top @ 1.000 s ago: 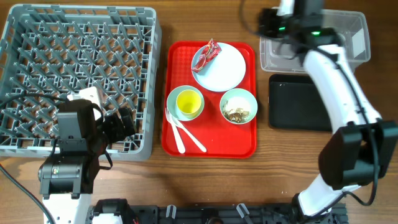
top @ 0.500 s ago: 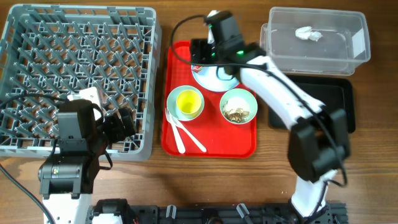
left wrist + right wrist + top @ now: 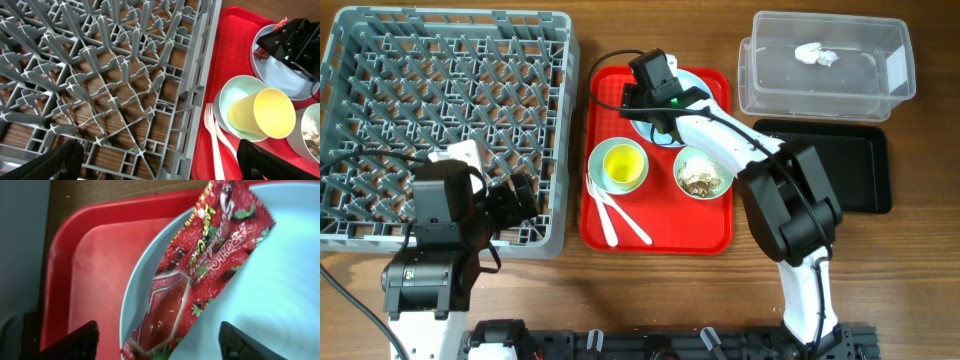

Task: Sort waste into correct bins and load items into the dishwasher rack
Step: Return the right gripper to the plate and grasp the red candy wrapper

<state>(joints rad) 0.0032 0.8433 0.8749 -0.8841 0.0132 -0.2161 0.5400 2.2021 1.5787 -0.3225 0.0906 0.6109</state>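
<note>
The red foil wrapper (image 3: pixel 200 270) lies on the left side of the white plate (image 3: pixel 280 280) on the red tray. My right gripper (image 3: pixel 160 345) is open, low over the wrapper, a finger on each side of its near end; in the overhead view the gripper (image 3: pixel 645 100) hides the wrapper. The white tissue (image 3: pixel 817 54) lies in the clear tub (image 3: pixel 890 85). The yellow cup (image 3: pixel 624 165) sits in the green bowl (image 3: pixel 235 95). The blue-white bowl (image 3: pixel 703 172) holds rice and brown scraps. Two white utensils (image 3: pixel 615 215) lie on the tray. My left gripper (image 3: pixel 160 165) is open and empty over the grey rack (image 3: pixel 440 100), at its front right corner.
The black tray (image 3: pixel 825 165) sits right of the red serving tray (image 3: pixel 660 240), below the clear tub. The rack fills the left of the table. The right arm reaches across the red tray's top. Bare wood runs along the front edge.
My right arm has swung left from the clear tub, where the tissue now lies, to the plate and come down over the wrapper. The left arm has not moved.
</note>
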